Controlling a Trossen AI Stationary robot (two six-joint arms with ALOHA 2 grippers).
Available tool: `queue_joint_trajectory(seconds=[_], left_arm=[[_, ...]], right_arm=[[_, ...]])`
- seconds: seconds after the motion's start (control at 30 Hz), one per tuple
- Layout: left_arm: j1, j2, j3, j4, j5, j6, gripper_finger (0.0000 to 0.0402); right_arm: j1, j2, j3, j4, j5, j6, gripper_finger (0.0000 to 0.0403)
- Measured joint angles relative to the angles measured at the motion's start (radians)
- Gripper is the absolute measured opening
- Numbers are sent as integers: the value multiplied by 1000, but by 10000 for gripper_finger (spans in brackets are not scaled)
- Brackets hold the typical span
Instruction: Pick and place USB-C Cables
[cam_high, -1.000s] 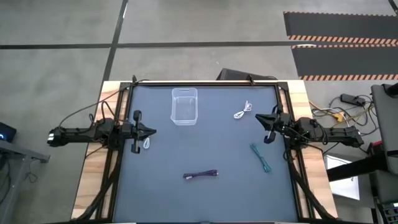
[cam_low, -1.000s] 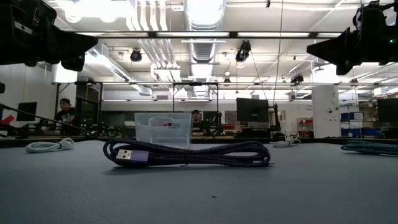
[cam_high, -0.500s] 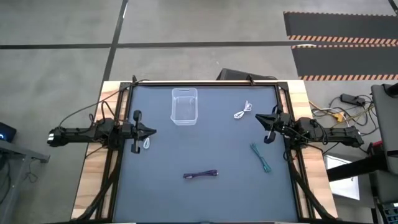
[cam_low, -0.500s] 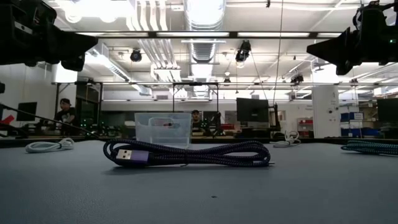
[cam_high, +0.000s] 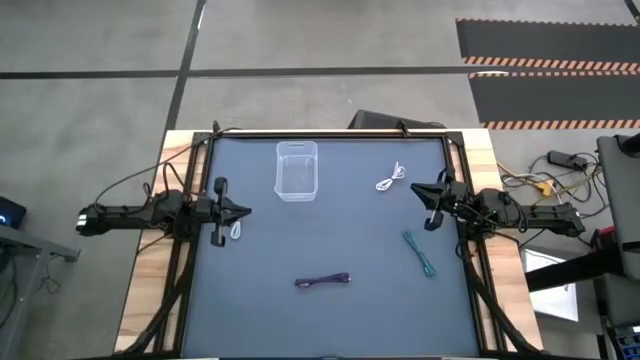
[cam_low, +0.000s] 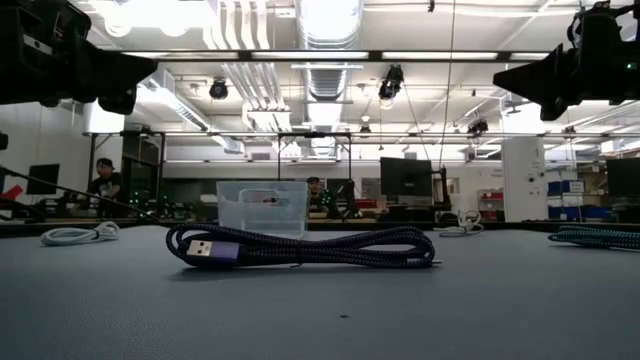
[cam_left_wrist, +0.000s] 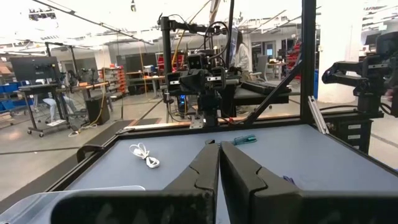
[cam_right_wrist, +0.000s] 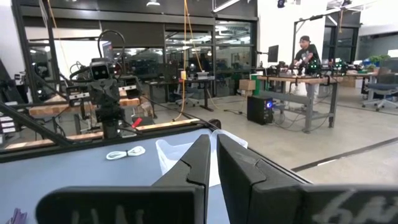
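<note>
Bin: a clear plastic bin (cam_high: 297, 170) stands on the gray table (cam_high: 330, 240) near its far edge, left of the middle; nothing shows inside it from above
Purple cable: a dark purple cable (cam_high: 322, 281) lies bundled well in front of the bin, toward the table's near edge; in the low view it lies directly before the bin (cam_low: 262, 208)
White cable, right: a white cable (cam_high: 390, 179) lies to the right of the bin, apart from it
White cable, left: a second white cable (cam_high: 237, 229) lies to the left of the bin and nearer the front, just beside the left gripper
Teal cable: a teal cable (cam_high: 421, 253) lies stretched out well to the right of the bin and forward of it
Left gripper: the left gripper (cam_high: 244, 211) hangs over the table's left edge, left of the bin, fingers pressed together on nothing
Right gripper: the right gripper (cam_high: 418, 189) hangs over the right edge, beyond the right white cable from the bin, fingers closed and bare
</note>
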Motion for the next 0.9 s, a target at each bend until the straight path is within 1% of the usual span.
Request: queue_joint_trajectory(seconds=[0.07,0.2,0.27,0.37,0.5,0.53,0.63,0.7,0.8,0.9], left_arm=[[0,0,0,16,0,0,0],[0,0,0,35,1,-6,0],[0,0,0,47,1,-6,0],[0,0,0,66,2,-6,0],[0,3,0,129,5,-9,0],[0,5,0,145,6,-29,0],[0,11,0,199,6,-156,0],[0,10,0,225,6,-199,0],[0,8,0,249,4,-208,0],[0,16,0,324,-48,-185,0]], right_arm=[[0,0,0,0,0,19,22],[0,0,0,0,-26,231,22],[0,0,0,0,-26,286,22],[0,0,0,0,-26,280,22],[0,0,0,1,-26,216,22],[0,0,0,1,-26,212,22],[0,0,0,1,-26,229,22],[0,0,0,2,-26,247,22],[0,0,0,2,-26,247,22],[0,0,0,2,-26,247,22]])
